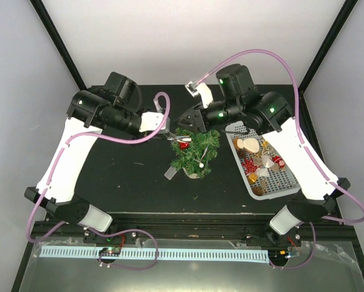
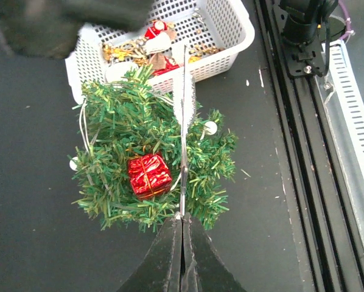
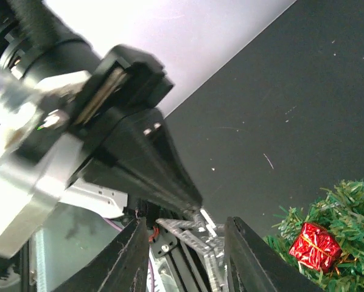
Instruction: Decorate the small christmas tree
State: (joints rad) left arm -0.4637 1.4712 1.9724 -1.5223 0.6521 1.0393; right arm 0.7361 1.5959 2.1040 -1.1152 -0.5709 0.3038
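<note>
The small christmas tree (image 1: 195,152) stands mid-table on its cream pot, bushy and green (image 2: 127,140). A red foil gift-box ornament (image 2: 149,175) hangs in its branches (image 3: 316,246). My left gripper (image 2: 183,218) is shut on a flat silver glitter ornament (image 2: 184,121), seen edge-on over the tree. In the top view my left gripper (image 1: 168,134) sits at the tree's upper left. My right gripper (image 3: 185,224) is open, and the silver ornament (image 3: 191,231) shows between its fingers without visible contact. In the top view my right gripper (image 1: 183,125) hovers just behind the treetop.
A white perforated basket (image 1: 278,185) of several ornaments sits right of the tree, also visible beyond it in the left wrist view (image 2: 231,36). A small pale piece (image 1: 170,173) lies on the black table beside the pot. Rails run along the near edge (image 2: 304,182).
</note>
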